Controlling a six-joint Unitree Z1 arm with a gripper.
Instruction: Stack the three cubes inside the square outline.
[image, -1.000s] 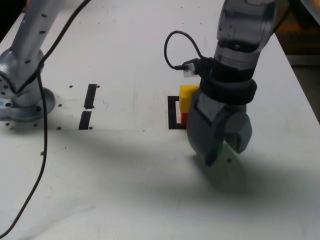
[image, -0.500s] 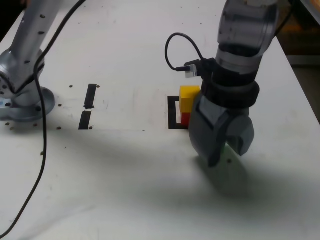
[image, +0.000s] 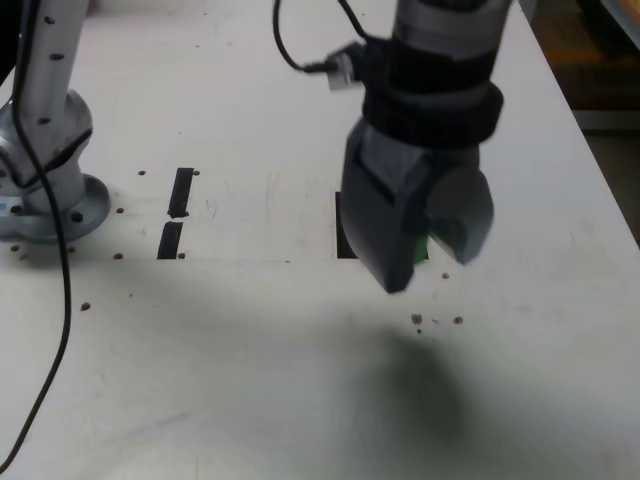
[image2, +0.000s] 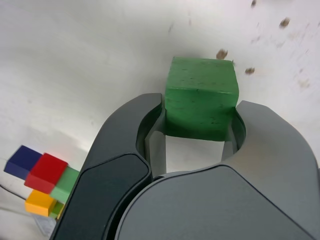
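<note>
Green cube: the green cube sits clamped between the jaws, lifted clear of the white table; in the exterior view only a sliver of green shows, centre right of the frame.
Gripper: the gripper is clenched on the green cube, hanging just in front of the square outline.
Other cubes: hidden behind the gripper in the exterior view; the coloured blocks at the wrist view's lower left cannot be told for certain.
Step in hand: carrying the last cube, judging by the grip.
Next move: calls for centring it above the outline, lowering squarely, then releasing.
Writing: no brand or label readable.
</note>
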